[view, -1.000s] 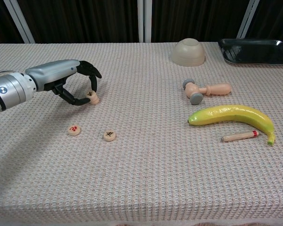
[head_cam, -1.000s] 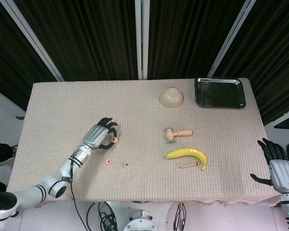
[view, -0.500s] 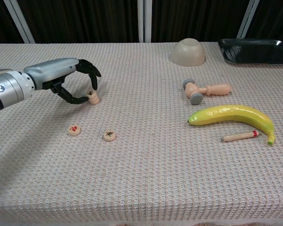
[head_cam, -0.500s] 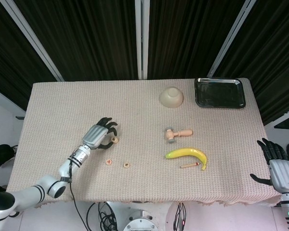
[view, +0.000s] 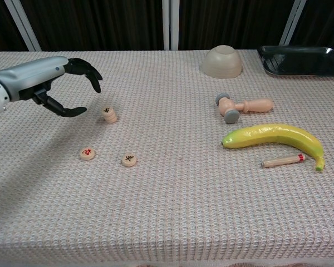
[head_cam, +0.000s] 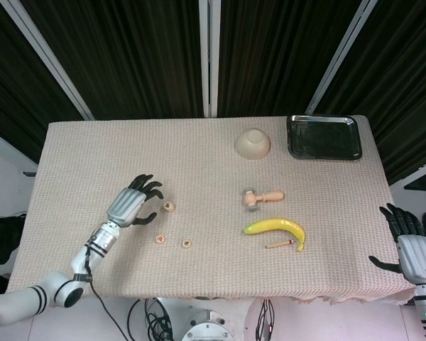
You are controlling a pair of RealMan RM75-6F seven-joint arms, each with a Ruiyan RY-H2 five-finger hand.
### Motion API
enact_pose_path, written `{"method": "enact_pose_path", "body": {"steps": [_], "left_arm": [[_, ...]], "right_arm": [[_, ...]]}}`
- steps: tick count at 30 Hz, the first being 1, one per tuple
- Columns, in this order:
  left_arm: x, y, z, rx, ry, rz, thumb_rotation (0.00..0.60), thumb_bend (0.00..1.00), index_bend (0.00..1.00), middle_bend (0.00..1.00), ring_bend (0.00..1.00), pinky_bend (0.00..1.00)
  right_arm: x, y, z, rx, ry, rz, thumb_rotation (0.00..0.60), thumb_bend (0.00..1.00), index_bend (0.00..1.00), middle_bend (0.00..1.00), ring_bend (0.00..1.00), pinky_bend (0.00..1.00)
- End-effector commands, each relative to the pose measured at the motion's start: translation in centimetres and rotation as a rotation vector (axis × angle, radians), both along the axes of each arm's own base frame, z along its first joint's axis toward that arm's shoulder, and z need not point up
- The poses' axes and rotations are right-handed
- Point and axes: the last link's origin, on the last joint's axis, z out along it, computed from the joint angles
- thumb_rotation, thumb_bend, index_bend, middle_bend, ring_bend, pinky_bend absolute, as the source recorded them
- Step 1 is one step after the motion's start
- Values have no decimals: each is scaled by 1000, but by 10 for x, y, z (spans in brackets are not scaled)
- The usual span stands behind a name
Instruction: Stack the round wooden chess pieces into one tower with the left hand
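A small stack of round wooden chess pieces stands on the cloth at centre left. Two single pieces lie flat nearer the front: one with a red mark and one with a dark mark. My left hand hovers to the left of the stack, fingers spread and curved, holding nothing and clear of it. My right hand rests off the table's right edge in the head view, fingers apart, empty.
A banana and a small wooden stick lie at the right. A wooden mallet lies behind them. An upturned beige bowl and a black tray stand at the back right.
My left hand has let go of the stack, opened and drawn back to the left. The stack stays standing where it was set.
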Motion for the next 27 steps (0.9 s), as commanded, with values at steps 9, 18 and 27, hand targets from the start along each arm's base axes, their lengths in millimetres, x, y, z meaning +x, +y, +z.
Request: {"method": "enact_pose_path", "body": {"steps": [9, 18, 27], "left_arm": [[-30, -64, 3, 4, -19, 76, 600, 317, 367, 85, 0, 0], [-34, -78, -15, -50, -45, 119, 600, 316, 373, 80, 0, 0], [-30, -86, -25, -75, -57, 102, 600, 316, 378, 80, 0, 0]], "right_arm": [[0, -2, 2, -6, -5, 4, 600, 0, 0, 0, 0, 0], [5, -4, 2, -7, -17, 26, 600, 0, 0, 0, 0, 0], [4, -1, 3, -10, -22, 22, 600, 0, 0, 0, 0, 0]]}}
